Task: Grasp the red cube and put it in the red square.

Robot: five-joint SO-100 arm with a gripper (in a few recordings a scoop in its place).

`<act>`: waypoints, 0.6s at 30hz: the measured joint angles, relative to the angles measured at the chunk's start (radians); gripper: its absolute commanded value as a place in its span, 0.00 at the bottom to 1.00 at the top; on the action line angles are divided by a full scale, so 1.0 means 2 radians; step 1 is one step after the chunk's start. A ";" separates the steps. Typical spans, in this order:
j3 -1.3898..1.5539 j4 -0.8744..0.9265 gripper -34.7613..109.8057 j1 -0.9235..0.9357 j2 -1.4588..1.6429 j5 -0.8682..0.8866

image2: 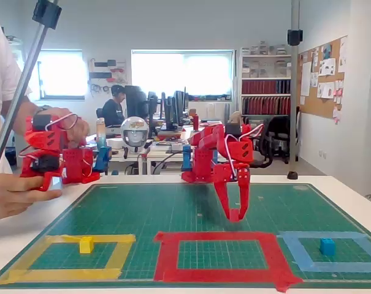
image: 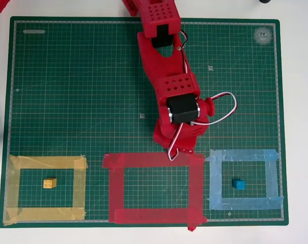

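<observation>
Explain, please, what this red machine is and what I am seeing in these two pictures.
It is a red robot arm ending in a two-finger gripper. One picture looks down from overhead; the other comes from a camera low at the table's front. On the green mat lie three tape outlines: a yellow outline holding a yellow cube, the red square, and a light-blue outline holding a blue cube. The gripper hangs near the red square's far edge; whether it holds anything, I cannot tell.

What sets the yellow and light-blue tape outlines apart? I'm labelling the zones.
The yellow tape outline sits at the overhead view's left; the light-blue tape outline at its right. The yellow one holds a yellow cube, the light-blue one a blue cube. Both flank the red square.
</observation>
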 measured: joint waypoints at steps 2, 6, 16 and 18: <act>0.000 -0.024 0.23 0.009 0.000 0.012; 0.000 -0.054 0.23 0.030 0.000 0.020; 0.013 -0.065 0.23 0.052 -0.025 0.051; 0.013 -0.069 0.23 0.054 -0.032 0.070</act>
